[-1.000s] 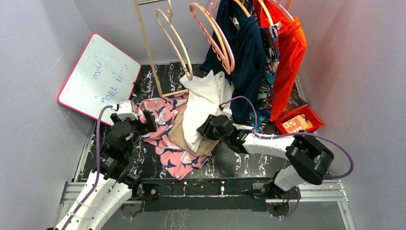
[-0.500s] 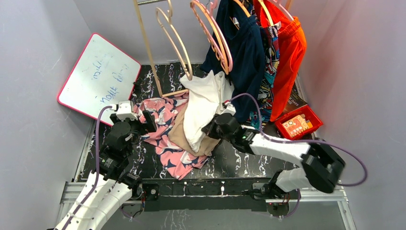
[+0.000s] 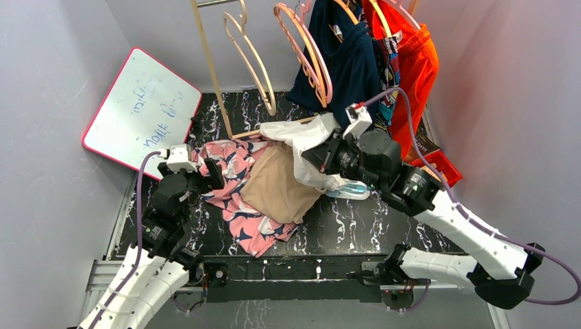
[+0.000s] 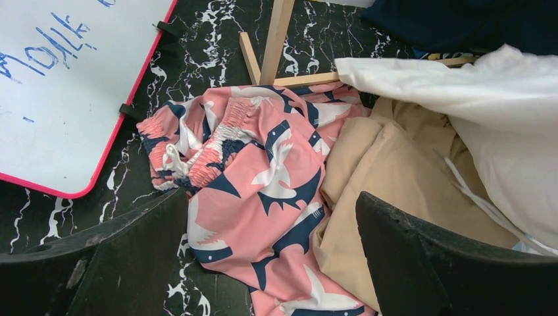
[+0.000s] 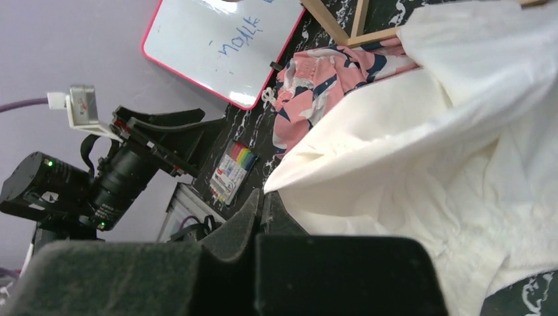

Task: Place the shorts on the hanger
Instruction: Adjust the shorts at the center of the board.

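Shorts (image 3: 301, 137): plain white, no print. Hanger (image 3: 269, 101): pale beige, wood-like. We log a pink garment (image 4: 263, 191) w/ navy & white shark print. Tan pair (image 4: 388, 171): plain beige. Table (image 3: 349, 226): black w/ white marble veins. Whiteboard (image 3: 140, 103): white, pink-red rim, blue scribble. At back we see a navy top (image 3: 346, 68), an orange piece (image 3: 418, 68) and pink hangers (image 3: 308, 48). Marker pack (image 5: 233, 168): rainbow stripes. L arm (image 3: 147, 284) & R arm (image 3: 473, 233): white shells, black joints. Cable (image 3: 140, 199): purple. Walls (image 3: 48, 171): pale grey-lilac.

Soft white cloth shorts (image 3: 301, 140), pale smooth wooden hanger (image 3: 271, 104), glossy marbled tabletop (image 3: 342, 227).
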